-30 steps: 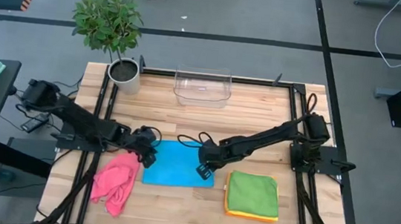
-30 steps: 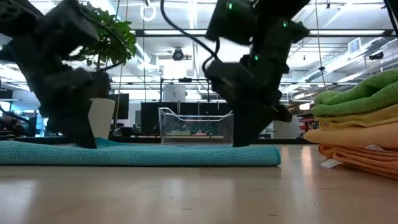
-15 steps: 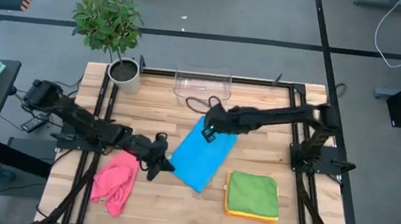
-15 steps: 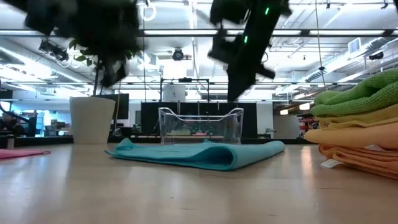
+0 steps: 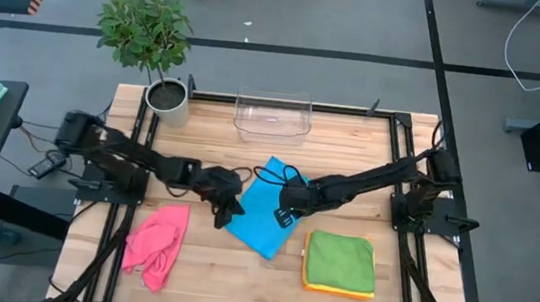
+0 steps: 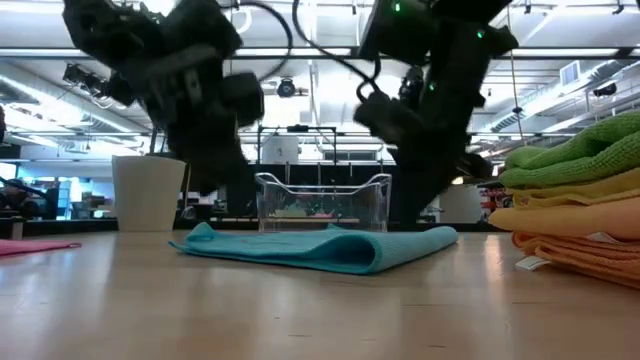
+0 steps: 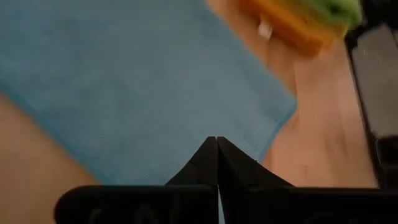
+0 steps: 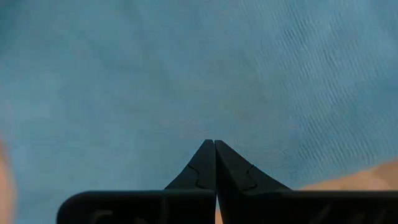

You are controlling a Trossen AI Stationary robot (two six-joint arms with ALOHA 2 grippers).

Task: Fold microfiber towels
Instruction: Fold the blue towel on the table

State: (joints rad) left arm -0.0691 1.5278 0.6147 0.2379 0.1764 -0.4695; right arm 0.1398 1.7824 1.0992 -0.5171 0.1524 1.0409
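Observation:
A blue microfiber towel (image 5: 265, 221) lies folded and askew at the table's middle, its fold showing at the right in the low view (image 6: 372, 258). My left gripper (image 5: 227, 211) is shut and empty, slanting down over the towel's left edge (image 7: 216, 139). My right gripper (image 5: 288, 214) is shut and points down at the towel's right half (image 8: 214, 143). A crumpled pink towel (image 5: 158, 243) lies near left. A green towel tops a stack of folded orange and yellow ones (image 5: 341, 262) near right. My right gripper's shut fingers (image 8: 205, 163) point steeply down at the blue towel's right half (image 8: 249, 106). I cannot tell whether they touch the cloth. My left gripper hangs just above the towel, touching nothing.
A clear plastic bin (image 5: 274, 114) stands at the far edge's middle. A potted plant (image 5: 167, 98) is at the far left corner. Bare wood shows along the near edge between the pink towel and the stack.
The blue towel lay spread flat with both grippers at its two sides; it now lies folded over, narrower and turned askew. My right gripper swung toward the far edge, then came back down over the towel. My left gripper moved right and turned.

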